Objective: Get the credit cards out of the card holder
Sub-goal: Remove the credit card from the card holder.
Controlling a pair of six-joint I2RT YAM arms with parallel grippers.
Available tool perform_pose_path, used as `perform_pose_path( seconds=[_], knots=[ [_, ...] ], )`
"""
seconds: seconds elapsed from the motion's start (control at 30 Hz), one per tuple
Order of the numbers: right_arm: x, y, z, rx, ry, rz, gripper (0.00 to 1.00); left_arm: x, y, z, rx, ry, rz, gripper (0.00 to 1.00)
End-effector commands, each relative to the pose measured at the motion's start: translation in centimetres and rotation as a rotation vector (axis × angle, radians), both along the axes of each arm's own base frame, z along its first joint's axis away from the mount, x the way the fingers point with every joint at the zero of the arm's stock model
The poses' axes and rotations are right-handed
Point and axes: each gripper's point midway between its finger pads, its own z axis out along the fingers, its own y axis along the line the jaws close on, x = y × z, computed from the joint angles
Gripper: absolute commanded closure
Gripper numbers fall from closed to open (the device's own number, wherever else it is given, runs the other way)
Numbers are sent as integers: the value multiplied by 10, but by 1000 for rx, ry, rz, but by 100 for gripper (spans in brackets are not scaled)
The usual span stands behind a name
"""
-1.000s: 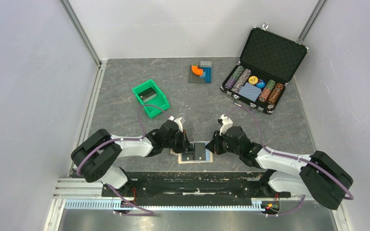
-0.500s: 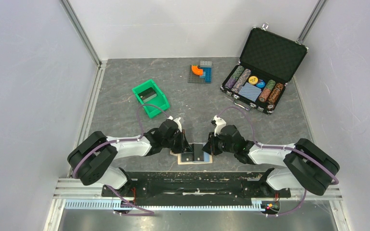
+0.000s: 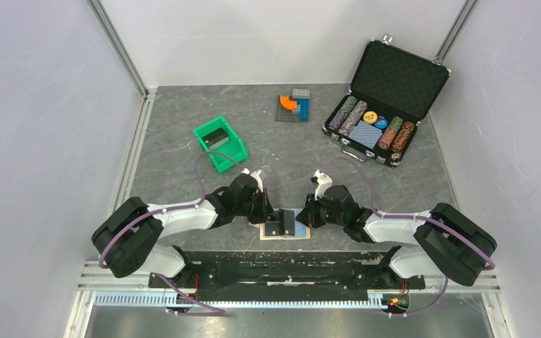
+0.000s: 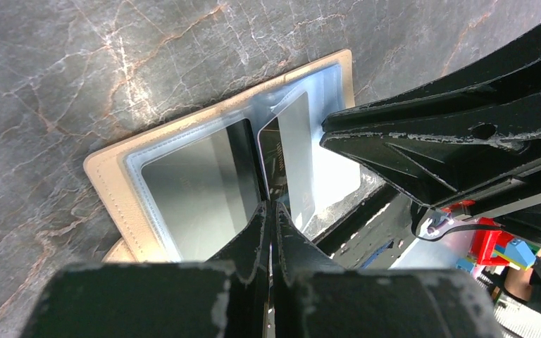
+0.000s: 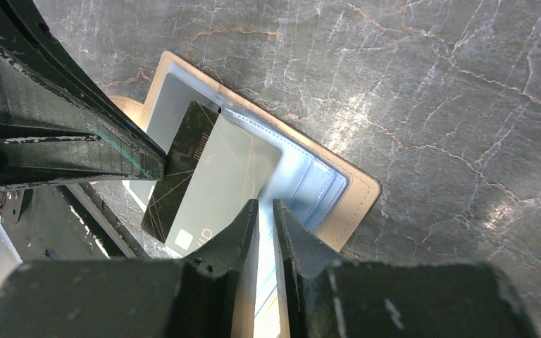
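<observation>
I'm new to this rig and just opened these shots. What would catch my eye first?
The left gripper and right gripper meet nose to nose over the open card holder at front centre. The left is pinched shut on a dark card tilted up out of it. After that, the open poker case with its colourful chips at the far right stands out.

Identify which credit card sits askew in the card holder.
The card at the left gripper's tip, turned off-square; the other card lies square in its pocket.
</observation>
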Motion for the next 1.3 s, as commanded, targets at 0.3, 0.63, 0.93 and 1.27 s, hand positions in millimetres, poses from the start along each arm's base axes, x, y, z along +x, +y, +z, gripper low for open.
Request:
perform_pose_path(
  seconds=[0.3, 0.63, 0.93, 1.27],
  knots=[
    [-2, -9, -5, -53, -14, 5, 83, 11, 23, 17, 9, -72, 10, 98],
    [-5, -5, -10, -32, 16, 12, 84, 12, 6, 16, -76, -73, -30, 58],
    [-6, -5, -12, -27, 20, 9, 84, 14, -6, 3, -111, -39, -35, 59],
    [-8, -5, -14, -18, 28, 8, 84, 4, -18, 0, -174, -2, -58, 61]
  ],
)
